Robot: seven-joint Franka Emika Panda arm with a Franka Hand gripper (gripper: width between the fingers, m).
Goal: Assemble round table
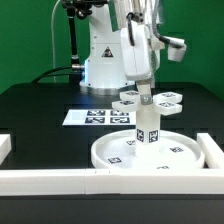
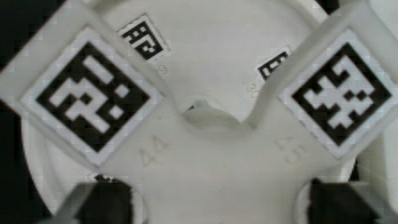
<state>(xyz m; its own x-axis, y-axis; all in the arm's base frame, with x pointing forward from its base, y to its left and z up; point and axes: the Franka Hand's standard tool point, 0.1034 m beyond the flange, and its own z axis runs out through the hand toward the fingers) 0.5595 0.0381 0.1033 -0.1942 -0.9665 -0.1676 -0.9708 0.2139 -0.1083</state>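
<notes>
In the exterior view the round disc point(image 1: 160, 155) lies on the desk point(image 1: 40, 105) with the leg point(image 1: 147, 128) upright on it, cross base point(image 1: 150, 99) on top under the hand point(image 1: 146, 95); the wrist view shows fingers point(image 2: 103, 203) parted around the base, apparently just letting go, so next lift clear.

Disc point(image 1: 150, 152) lies flat on table point(image 1: 35, 110), against the border rails point(image 1: 60, 180) at the near side and the exterior view's right. Leg point(image 1: 147, 128) stands upright on the disc, roughly centre. Cross base point(image 1: 148, 99) sits on top of the leg (lobes spread outward). I hang directly above it. Marker board point(image 1: 95, 117) lies behind the disc, toward the exterior view's left.
</notes>
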